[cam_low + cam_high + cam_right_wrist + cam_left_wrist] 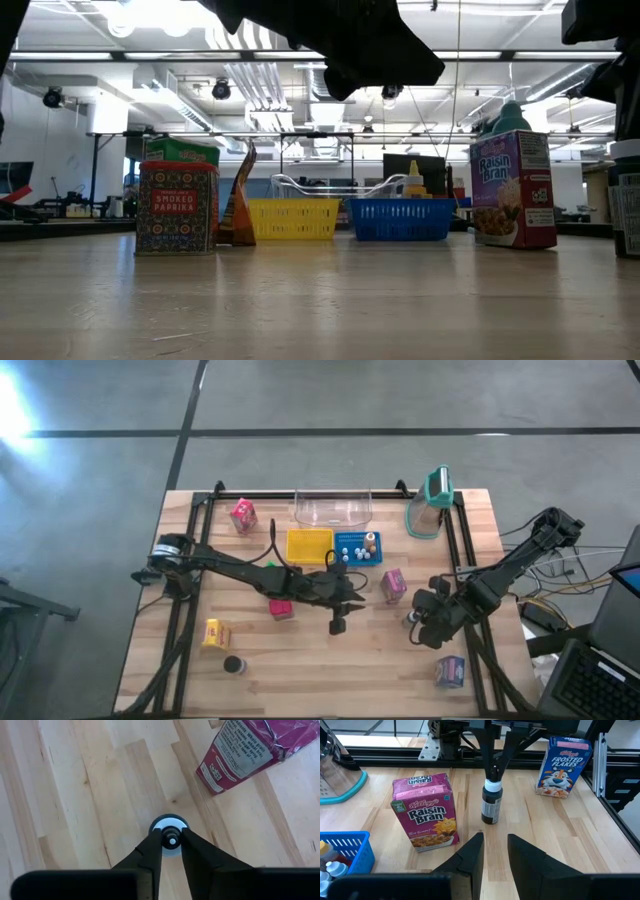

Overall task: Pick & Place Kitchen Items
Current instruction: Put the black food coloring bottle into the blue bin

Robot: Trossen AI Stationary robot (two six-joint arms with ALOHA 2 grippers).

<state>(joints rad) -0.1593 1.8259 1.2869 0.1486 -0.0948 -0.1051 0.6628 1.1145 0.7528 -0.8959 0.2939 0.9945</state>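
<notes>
We see the right gripper directly above a small dark bottle that stands upright on the wooden table, its two fingers closed on the bottle's white cap; from the left wrist view the fingers come straight down onto the cap. Just beside the bottle stands a pink Raisin Bran carton, and farther off, near the table's edge, a blue Frosted Flakes carton; neither touches the bottle. The left gripper hangs over the middle of the table, its fingers nearly together with only a narrow gap and nothing between them. Close to the left arm lies a red carton, and toward the near left of the table are a yellow carton and a dark disc. Behind these sit the yellow basket and the blue basket, side by side, the blue one holding small white-capped bottles and other bottle-like pieces. A clear tray and a clear jug with a teal lid stand at the far edge, along with another pink carton.
</notes>
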